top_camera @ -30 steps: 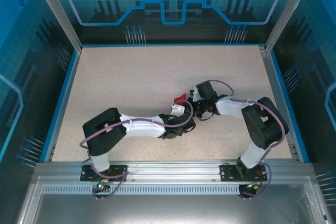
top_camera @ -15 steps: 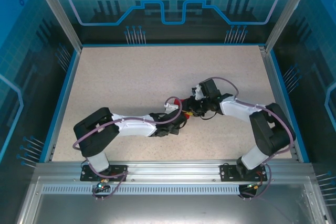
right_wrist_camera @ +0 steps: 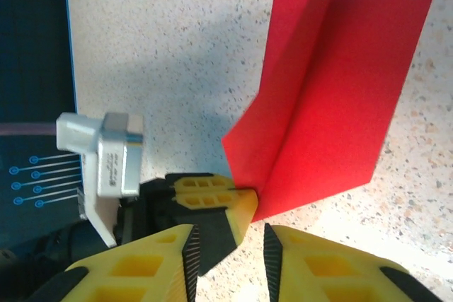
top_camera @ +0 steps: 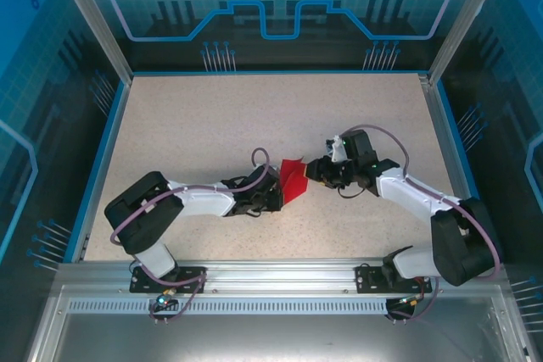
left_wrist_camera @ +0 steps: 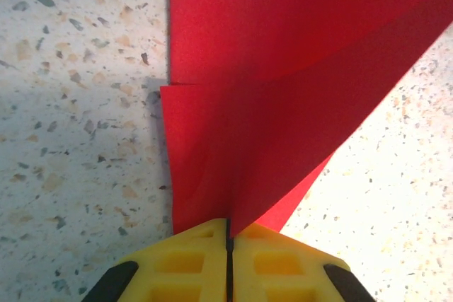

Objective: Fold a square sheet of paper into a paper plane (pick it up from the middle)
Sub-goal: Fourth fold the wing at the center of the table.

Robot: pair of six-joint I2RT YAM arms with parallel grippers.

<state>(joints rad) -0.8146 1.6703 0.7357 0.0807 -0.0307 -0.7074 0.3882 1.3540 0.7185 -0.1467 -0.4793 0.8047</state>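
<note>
The square sheet of paper (top_camera: 295,178) is bright red and folded into a creased wedge, lying at the middle of the speckled table. My left gripper (top_camera: 278,193) is at its left end. In the left wrist view the yellow fingers (left_wrist_camera: 272,259) are pressed together on the paper's (left_wrist_camera: 283,68) lower edge, at the crease. In the right wrist view the paper (right_wrist_camera: 340,118) spreads flat with one flap standing up. My right gripper (right_wrist_camera: 230,252) stands open just off the paper's corner, nothing between its fingers. The left gripper's tip (right_wrist_camera: 212,192) sits right ahead of that gap.
The table's blue rim (top_camera: 102,158) and transparent walls close in the sides and back. An aluminium rail (top_camera: 271,273) runs along the front, where both arm bases stand. The left wrist's grey camera housing (right_wrist_camera: 106,157) is close to my right fingers.
The right gripper has opened and drawn back to the right, off the paper. The left gripper has barely moved, and more of the paper shows.
</note>
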